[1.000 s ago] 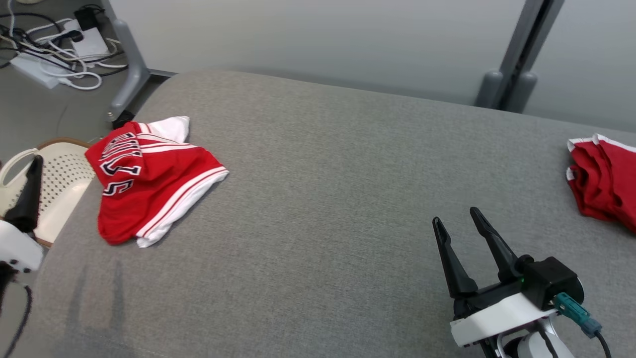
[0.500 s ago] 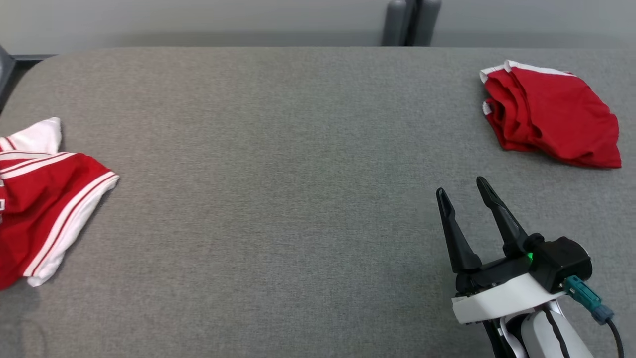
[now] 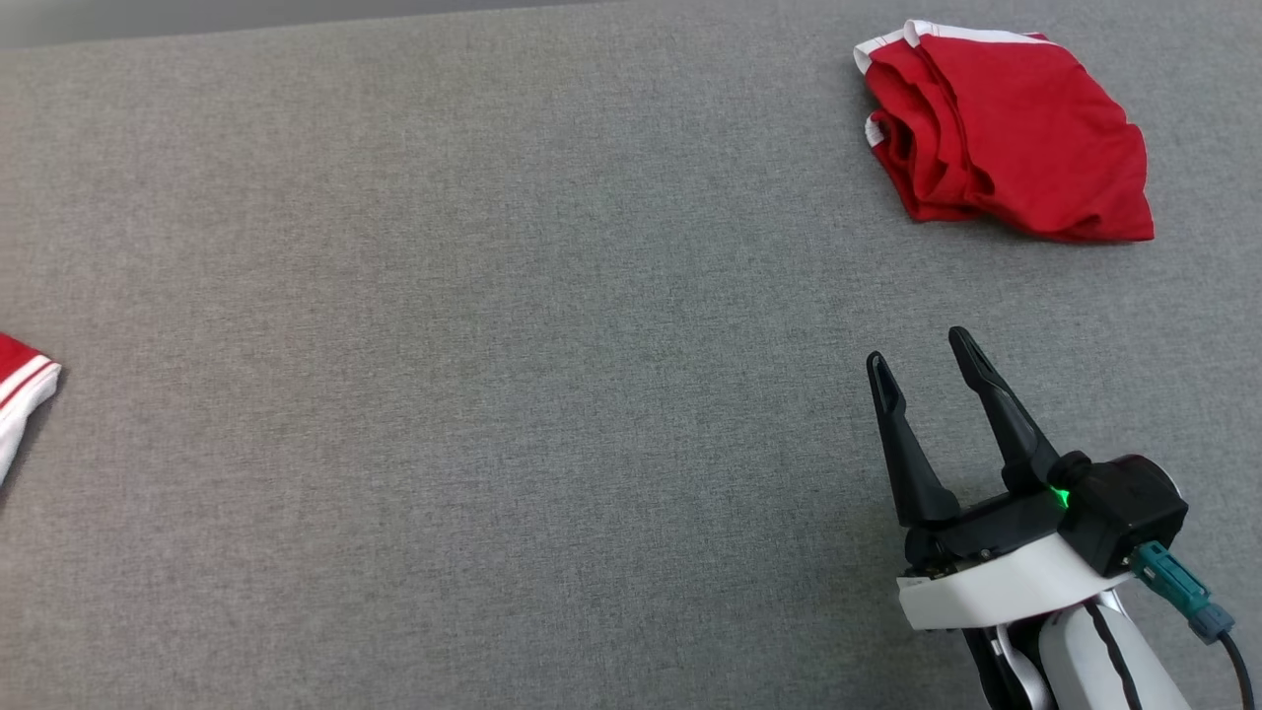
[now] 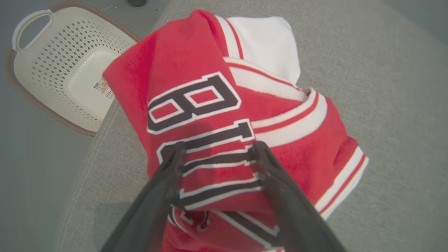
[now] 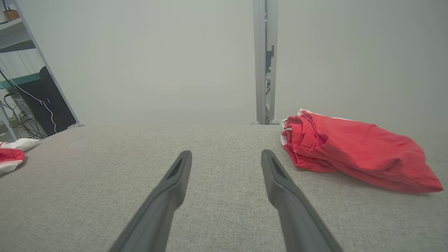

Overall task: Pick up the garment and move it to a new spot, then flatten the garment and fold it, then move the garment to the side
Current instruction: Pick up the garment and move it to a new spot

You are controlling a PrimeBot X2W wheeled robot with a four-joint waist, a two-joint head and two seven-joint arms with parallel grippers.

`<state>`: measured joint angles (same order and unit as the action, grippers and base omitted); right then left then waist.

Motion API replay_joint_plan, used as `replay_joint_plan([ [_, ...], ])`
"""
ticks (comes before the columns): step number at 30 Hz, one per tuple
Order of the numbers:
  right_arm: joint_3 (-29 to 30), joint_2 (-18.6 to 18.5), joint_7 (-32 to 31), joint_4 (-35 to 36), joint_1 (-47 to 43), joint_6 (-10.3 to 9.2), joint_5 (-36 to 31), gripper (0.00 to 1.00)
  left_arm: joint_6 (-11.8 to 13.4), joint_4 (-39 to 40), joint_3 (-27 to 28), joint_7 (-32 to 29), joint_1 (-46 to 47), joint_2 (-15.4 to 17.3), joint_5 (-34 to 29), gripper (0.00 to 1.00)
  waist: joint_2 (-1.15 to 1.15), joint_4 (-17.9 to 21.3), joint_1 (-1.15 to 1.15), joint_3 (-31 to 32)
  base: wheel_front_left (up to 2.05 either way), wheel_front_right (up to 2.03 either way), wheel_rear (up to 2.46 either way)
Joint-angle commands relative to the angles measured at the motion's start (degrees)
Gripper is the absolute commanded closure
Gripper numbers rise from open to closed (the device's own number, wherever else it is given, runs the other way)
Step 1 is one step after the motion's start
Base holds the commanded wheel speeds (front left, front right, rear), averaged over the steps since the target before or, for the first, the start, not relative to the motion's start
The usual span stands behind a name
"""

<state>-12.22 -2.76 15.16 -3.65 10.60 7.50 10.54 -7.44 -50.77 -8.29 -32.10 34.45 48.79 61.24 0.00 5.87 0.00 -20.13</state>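
Where upper right of head view is reached, red garment is seen crumpled, white-trimmed, on grey tabletop. Right gripper, lower right, is spread wide; nothing is held, garment well apart. Left gripper is spread wide over red lettered jersey; contact cannot be told.
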Motion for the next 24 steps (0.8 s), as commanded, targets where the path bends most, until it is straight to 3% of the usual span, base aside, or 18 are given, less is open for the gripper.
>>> replay_joint_plan([
  [1, 0.00, -0.29, 0.10, 0.54, 0.55, 0.00, -0.19, 0.00, -0.08, -1.17, -0.55, -0.48, 0.93, 0.73, 0.63, 0.00, 0.00, 0.78, 0.00, -0.83, 0.00, 0.00, 0.00],
  [7, -0.04, -0.31, 0.10, 1.05, 0.44, 0.00, 0.02, 0.00, -0.08, -4.51, -3.28, -4.78, 1.83, 1.25, 2.96, 0.00, 0.00, 1.30, 0.00, -1.62, 0.00, 0.00, 0.00],
  [8, -0.03, -0.29, 0.10, 1.10, 0.41, 0.00, 0.07, 0.00, -0.09, -4.45, -3.60, -4.97, 2.05, 1.44, 3.31, 0.15, 0.00, 1.26, 0.00, -1.70, 0.00, 0.00, 0.00],
  [9, 0.04, -0.30, 0.10, 1.14, 0.37, 0.00, 0.09, 0.00, -0.08, -4.33, -3.92, -4.94, 2.30, 1.56, 3.68, 0.45, 0.00, 1.19, 0.00, -1.77, 0.00, 0.00, 0.00],
  [10, 0.04, -0.31, 0.10, 1.12, 0.34, 0.00, 0.12, 0.00, -0.08, -4.24, -4.26, -4.74, 2.44, 1.60, 4.04, 0.67, 0.00, 1.10, 0.00, -1.80, 0.00, 0.00, 0.00],
  [11, 0.03, -0.31, 0.10, 1.05, 0.33, 0.00, 0.14, 0.00, -0.08, -4.11, -4.66, -4.49, 2.47, 1.65, 4.25, 0.99, 0.00, 1.01, 0.00, -1.77, 0.00, 0.00, 0.00],
  [24, -0.24, -0.31, 0.10, -0.47, 0.22, 0.00, 0.43, 0.00, -0.08, 0.88, -11.38, -0.33, 4.19, 3.69, 5.78, 1.00, 0.00, 0.18, 0.00, 1.37, 0.00, 0.00, 0.00],
])
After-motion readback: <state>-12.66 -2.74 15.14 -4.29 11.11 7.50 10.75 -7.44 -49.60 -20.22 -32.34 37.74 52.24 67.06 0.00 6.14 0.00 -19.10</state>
